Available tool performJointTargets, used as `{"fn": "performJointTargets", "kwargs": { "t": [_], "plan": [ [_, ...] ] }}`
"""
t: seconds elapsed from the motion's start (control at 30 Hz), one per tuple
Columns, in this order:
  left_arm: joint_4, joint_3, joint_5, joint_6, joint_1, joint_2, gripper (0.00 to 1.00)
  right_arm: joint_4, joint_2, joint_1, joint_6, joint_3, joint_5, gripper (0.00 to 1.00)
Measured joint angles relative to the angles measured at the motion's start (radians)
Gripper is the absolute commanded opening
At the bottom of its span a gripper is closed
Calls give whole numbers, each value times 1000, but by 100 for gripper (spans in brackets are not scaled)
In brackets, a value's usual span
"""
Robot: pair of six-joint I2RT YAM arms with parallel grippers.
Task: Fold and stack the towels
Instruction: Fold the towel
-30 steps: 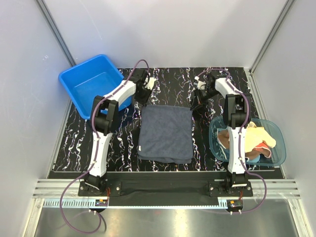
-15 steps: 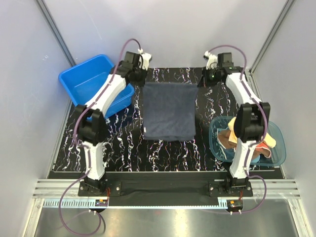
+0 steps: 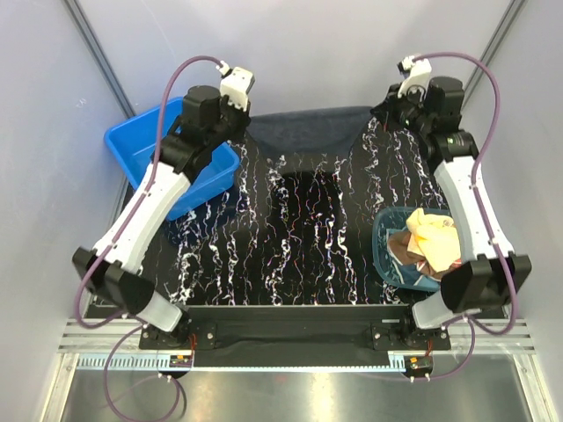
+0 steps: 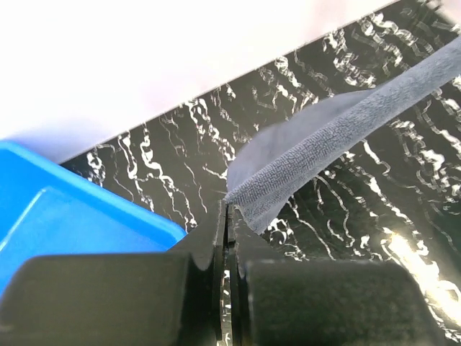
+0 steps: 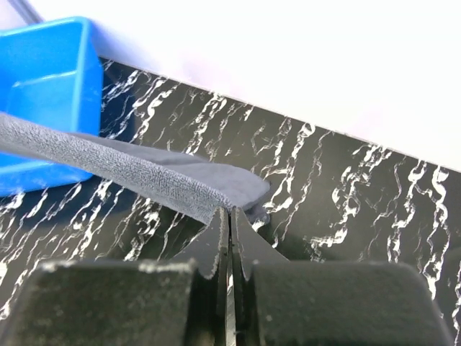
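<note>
The dark navy-grey towel [image 3: 308,132] hangs in the air over the far part of the table, stretched between my two grippers. My left gripper [image 3: 250,124] is shut on its left corner; in the left wrist view the cloth [image 4: 324,137] runs up and right from the closed fingertips [image 4: 227,207]. My right gripper [image 3: 380,112] is shut on its right corner, and in the right wrist view the cloth [image 5: 130,169] stretches left from the closed tips [image 5: 230,210]. A yellow towel [image 3: 431,233] and a brown towel [image 3: 406,248] lie crumpled in the teal bowl [image 3: 387,264].
A blue plastic tub [image 3: 141,149] stands at the back left, partly under my left arm, and shows in both wrist views [image 4: 72,216] [image 5: 50,50]. The black marbled table top [image 3: 299,237] is walled by white panels on three sides.
Both arms rose and reached toward the back wall, lifting the dark towel off the table by its far corners. It lay flat a second ago and now hangs stretched between the grippers.
</note>
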Motion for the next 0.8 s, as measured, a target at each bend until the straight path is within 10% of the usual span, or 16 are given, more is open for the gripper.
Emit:
{"fn": "performJointTargets", "kwargs": {
  "t": [0.53,0.8],
  "plan": [
    [-208,-95,-50,-39,-156,-298,0,-72,-570,47,132,-350,13,0],
    [-144,-182,-18,-38,-89,-11,0,116,-253,47,171,-498,10,0]
  ]
}}
